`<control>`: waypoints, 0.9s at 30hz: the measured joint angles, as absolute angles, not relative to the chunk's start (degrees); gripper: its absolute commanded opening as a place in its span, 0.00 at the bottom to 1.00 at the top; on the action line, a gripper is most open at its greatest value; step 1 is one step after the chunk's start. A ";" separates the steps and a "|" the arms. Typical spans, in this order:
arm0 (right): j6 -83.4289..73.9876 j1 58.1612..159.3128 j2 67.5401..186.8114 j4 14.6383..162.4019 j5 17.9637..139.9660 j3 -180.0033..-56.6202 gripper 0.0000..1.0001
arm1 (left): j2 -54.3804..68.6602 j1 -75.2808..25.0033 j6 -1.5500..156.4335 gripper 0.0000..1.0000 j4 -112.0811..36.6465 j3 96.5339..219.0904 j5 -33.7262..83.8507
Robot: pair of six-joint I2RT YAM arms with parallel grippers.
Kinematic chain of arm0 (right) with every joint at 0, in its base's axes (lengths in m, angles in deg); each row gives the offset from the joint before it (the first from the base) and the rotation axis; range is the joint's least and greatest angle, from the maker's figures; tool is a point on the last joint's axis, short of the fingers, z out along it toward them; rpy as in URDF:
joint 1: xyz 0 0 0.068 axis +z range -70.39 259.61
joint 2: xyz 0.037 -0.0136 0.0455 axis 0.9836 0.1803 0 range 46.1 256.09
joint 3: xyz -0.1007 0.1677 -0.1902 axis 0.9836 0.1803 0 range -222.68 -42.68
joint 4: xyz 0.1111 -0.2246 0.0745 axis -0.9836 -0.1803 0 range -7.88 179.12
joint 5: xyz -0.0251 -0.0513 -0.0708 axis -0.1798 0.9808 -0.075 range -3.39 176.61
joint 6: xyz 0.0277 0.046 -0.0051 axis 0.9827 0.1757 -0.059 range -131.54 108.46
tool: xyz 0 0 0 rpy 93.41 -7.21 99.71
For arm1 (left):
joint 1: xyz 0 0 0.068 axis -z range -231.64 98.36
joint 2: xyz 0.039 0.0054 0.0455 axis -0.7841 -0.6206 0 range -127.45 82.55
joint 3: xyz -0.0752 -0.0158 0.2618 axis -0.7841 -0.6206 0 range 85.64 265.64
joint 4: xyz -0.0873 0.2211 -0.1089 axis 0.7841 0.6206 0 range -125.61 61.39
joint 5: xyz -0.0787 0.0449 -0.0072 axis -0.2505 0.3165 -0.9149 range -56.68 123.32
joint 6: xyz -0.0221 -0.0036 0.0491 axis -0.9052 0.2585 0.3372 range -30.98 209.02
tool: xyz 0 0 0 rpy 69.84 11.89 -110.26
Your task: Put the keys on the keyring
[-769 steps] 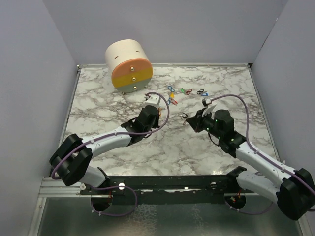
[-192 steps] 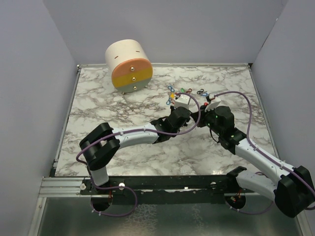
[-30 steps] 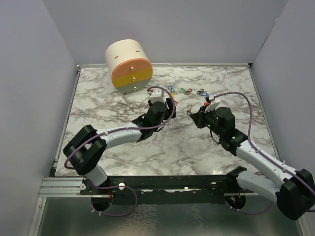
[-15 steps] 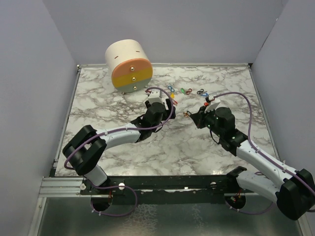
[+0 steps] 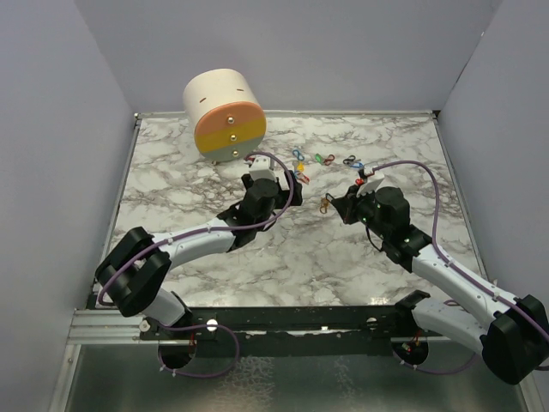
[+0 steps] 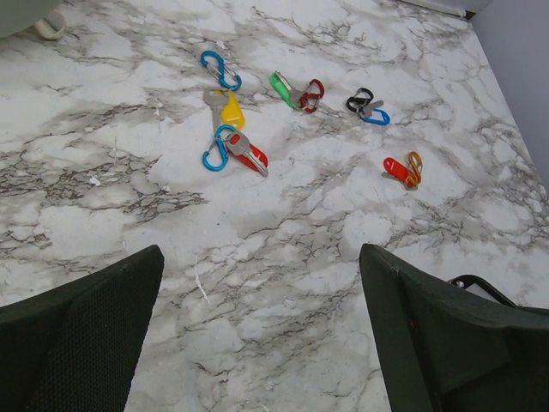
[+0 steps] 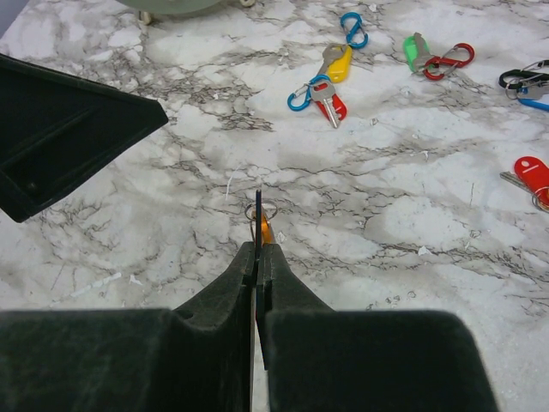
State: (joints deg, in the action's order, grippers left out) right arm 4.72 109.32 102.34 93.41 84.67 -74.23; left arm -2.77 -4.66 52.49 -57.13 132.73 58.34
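Several keys (image 6: 249,157) lie loose on the far stretch of the marble counter (image 6: 103,197). An orange one looks threaded onto the ring already, so I'd say the job is past its threading step for that key. The right arm (image 5: 433,257) has its jaws pressed together on a thin wire keyring (image 7: 261,216), held well above the middle of the counter. The orange key hangs from it. The left arm (image 5: 202,236) hangs its jaws spread wide and empty, just on the near side of the keys. They are tiny flat things: a yellow key (image 6: 232,110), a red key (image 6: 251,158) touching a blue clip (image 6: 214,154), a green key (image 6: 280,85) by a red clip (image 6: 314,93), and a second red key (image 6: 393,166) off to the right. Next, I reckon, the right jaws must set the ring down with its key and open.
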 measured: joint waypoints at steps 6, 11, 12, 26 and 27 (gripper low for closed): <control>4.72 109.32 102.34 93.41 84.67 -74.23 0.01 | -2.07 -4.77 52.73 0.99 -57.02 132.25 58.45; 4.76 109.32 102.34 93.41 85.33 -74.23 0.01 | -0.67 -4.77 52.82 0.99 -57.02 131.73 59.19; 4.96 109.32 102.41 93.41 85.83 -74.23 0.01 | -0.43 -4.77 52.86 0.99 -57.02 131.64 59.37; 6.29 109.26 115.22 92.58 94.79 -80.28 0.01 | 2.12 -5.07 54.04 0.99 -56.65 130.83 59.78; 6.25 109.22 116.55 92.60 95.23 -80.89 0.01 | 2.43 -5.07 54.15 0.99 -56.48 130.83 59.83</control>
State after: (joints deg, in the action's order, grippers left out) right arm 6.25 109.22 116.55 92.60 95.23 -80.89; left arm 2.43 -5.07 54.15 -56.48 130.83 59.83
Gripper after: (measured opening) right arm 0.015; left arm 0.990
